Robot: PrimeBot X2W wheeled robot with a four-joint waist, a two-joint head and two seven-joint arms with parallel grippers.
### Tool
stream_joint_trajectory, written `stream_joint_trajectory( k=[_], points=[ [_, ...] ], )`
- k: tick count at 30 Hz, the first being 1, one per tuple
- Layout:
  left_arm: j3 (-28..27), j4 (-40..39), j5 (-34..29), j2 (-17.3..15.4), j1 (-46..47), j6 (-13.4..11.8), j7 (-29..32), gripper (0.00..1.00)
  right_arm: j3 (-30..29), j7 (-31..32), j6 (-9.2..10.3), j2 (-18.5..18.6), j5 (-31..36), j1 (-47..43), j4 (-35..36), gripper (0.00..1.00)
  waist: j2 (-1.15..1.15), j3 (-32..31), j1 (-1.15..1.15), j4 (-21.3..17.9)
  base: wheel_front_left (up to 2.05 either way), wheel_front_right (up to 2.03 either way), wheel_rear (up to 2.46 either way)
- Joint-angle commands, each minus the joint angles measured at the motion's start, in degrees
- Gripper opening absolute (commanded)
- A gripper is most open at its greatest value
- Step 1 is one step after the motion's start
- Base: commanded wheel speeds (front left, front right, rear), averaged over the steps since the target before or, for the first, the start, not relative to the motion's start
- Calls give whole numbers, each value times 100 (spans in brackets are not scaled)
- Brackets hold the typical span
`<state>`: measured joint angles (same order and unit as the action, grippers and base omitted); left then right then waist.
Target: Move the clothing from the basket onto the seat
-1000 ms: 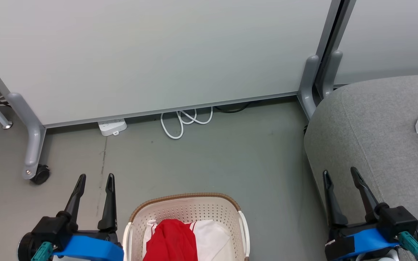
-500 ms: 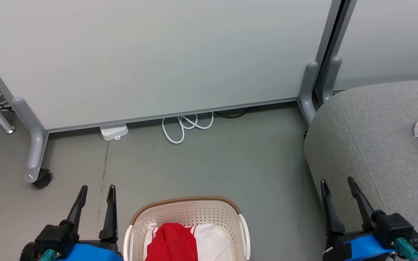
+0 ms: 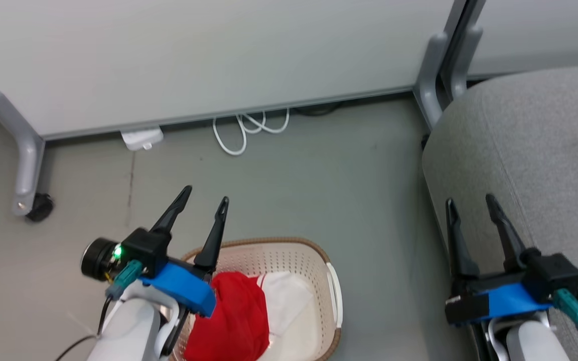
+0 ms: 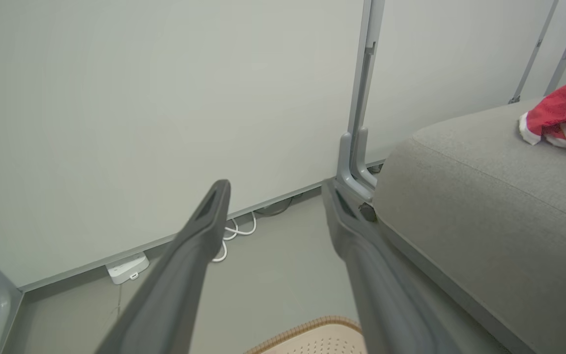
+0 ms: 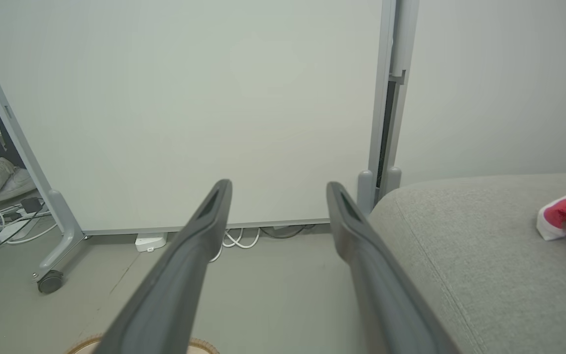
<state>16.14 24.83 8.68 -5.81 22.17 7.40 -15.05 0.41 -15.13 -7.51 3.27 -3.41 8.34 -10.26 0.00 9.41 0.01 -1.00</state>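
I see the soft, crumpled red-and-white fabric clothing (image 3: 234, 321) heaped inside the cream perforated plastic basket (image 3: 279, 258) with its brown woven-look rim, on the smooth grey floor (image 3: 319, 175). My left end effector (image 3: 205, 193) hangs over the basket's left rim, long dark fingers (image 3: 212, 235) spread and empty. My right end effector (image 3: 470, 198), likewise spread, is over the edge of the rounded grey woven-fabric seat (image 3: 520, 150), where another red white-trimmed garment (image 4: 563, 108) lies.

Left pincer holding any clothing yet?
No, the left pincer is open and empty near the basket rim; the red clothing lies inside the basket.
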Motion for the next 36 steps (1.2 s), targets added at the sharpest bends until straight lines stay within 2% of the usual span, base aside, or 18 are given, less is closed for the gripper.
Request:
stream_joint_trajectory(
  k=[1, 8, 18, 28, 36],
  points=[
    [26, 58, 43, -72, 96, 9, -19, 100, -7, -3, 4, -3, 49, 95, 30, 100, 0, 303, -1, -135, 0, 0, 0],
    [1223, 956, 272, -487, 1079, 4, -19, 100, -15, -4, 4, 34, 109, 765, 221, 100, 0, 1175, -1, -456, 0, 0, 0],
    [3049, 2601, 415, -859, 2361, 4, -17, 100, 86, -4, 4, 1, 164, 1595, 488, 100, 0, 2441, -1, -793, 0, 0, 0],
    [4619, 3934, 367, -853, 3476, 4, 381, 100, 252, -4, 4, -41, 185, 2360, 715, 100, 0, 3698, -1, -978, 0, 0, 0],
    [5359, 4517, 465, -835, 3966, 5, 779, 100, 293, -4, 4, -47, 170, 2766, 922, 100, 0, 4391, -1, -1078, 0, 0, 0]
  ],
)
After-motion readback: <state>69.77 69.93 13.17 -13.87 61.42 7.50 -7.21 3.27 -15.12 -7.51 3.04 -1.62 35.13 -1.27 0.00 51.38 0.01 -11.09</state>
